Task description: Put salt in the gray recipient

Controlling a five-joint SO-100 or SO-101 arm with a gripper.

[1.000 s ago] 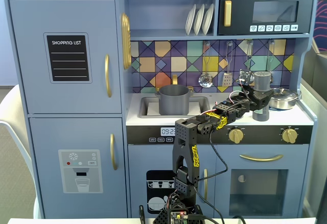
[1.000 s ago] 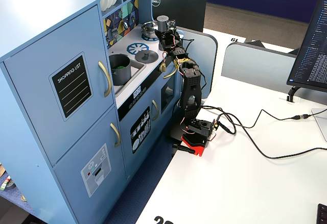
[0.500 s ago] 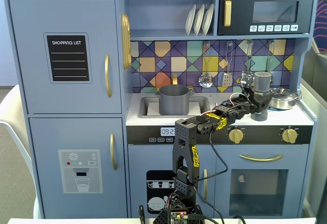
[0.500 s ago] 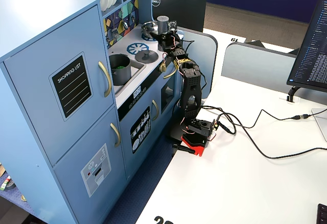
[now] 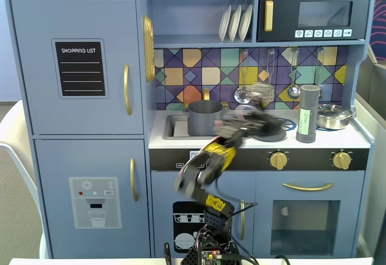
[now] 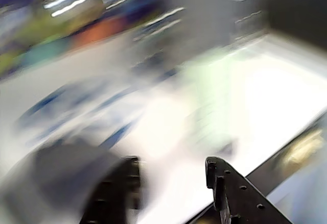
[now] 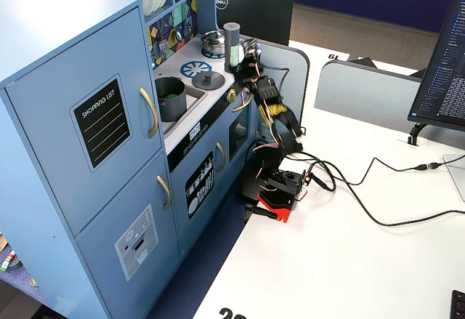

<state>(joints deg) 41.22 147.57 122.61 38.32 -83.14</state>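
Note:
The salt [image 5: 308, 114] is a tall dark-gray shaker with a pale green label, standing upright on the right of the counter between the stove and a steel pan. It also shows in the other fixed view [image 7: 232, 45]. The gray recipient [image 5: 205, 118] is a matte gray pot standing in the sink at the left, with something green inside it [image 7: 170, 98]. My gripper [image 5: 259, 124] is motion-blurred over the stove, between pot and salt. In the wrist view my gripper [image 6: 171, 178] is open and empty. A pale green smear ahead of it [image 6: 209, 96] looks like the salt's label.
A flat gray lid with a knob [image 5: 269, 133] lies on the stove under my gripper. A shiny steel pan [image 5: 333, 116] sits at the far right. Utensils hang on the tiled back wall [image 5: 294, 72]. The counter's front edge carries two yellow knobs [image 5: 278, 160].

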